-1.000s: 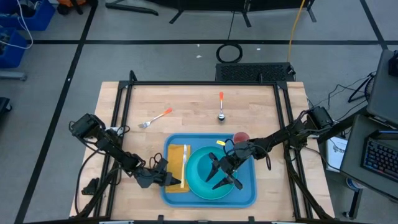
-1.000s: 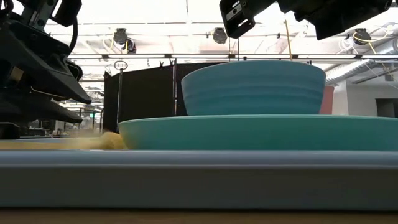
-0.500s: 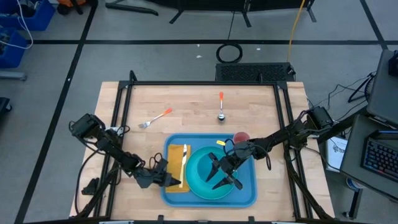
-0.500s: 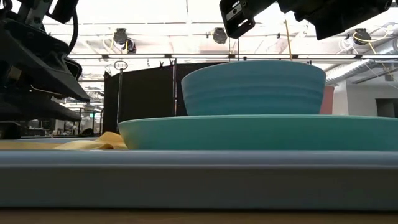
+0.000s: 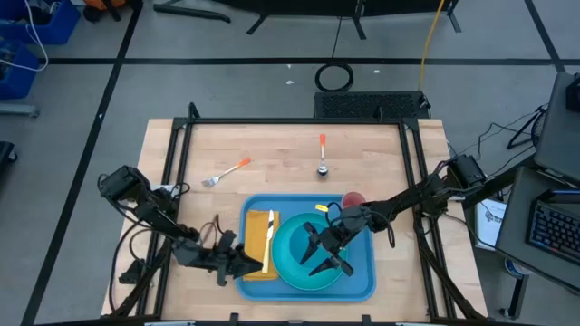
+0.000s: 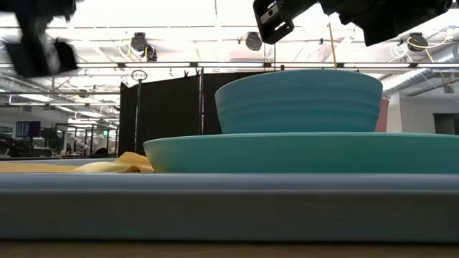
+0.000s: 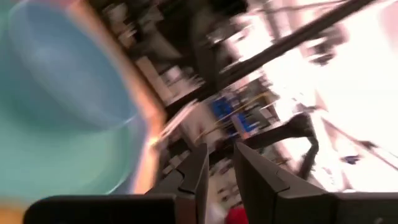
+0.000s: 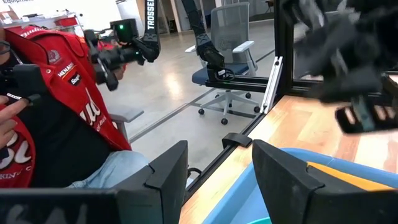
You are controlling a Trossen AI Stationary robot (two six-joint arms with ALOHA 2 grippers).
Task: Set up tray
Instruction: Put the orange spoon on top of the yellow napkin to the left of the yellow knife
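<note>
The blue tray [image 5: 362, 282] lies near the table's near edge. It holds a teal plate [image 5: 292, 276] with a teal bowl [image 5: 299, 244] standing on it, a yellow napkin [image 5: 256, 237] with a pale utensil [image 5: 269, 237] lying on it, and a red cup [image 5: 352, 198] at its far right corner. In the low view the napkin [image 6: 118, 165] is rumpled upward beside the plate [image 6: 301, 152]. My left gripper [image 5: 237, 264] hovers over the napkin, its fingers [image 7: 198, 168] a narrow gap apart with nothing between them. My right gripper [image 5: 317, 254] hangs open above the bowl [image 6: 297, 100], clear of it.
An orange-handled fork [image 5: 227, 172] and an orange-handled spoon [image 5: 322, 152] lie on the bare wood beyond the tray. A black frame rail [image 5: 299, 121] runs around the table. A person in a red jacket [image 8: 56, 118] sits beyond the table's edge.
My left gripper has risen almost straight up from the napkin, and it now shows only as a blur at the low view's upper left. The napkin's edge has come up into a rumple and stays that way.
</note>
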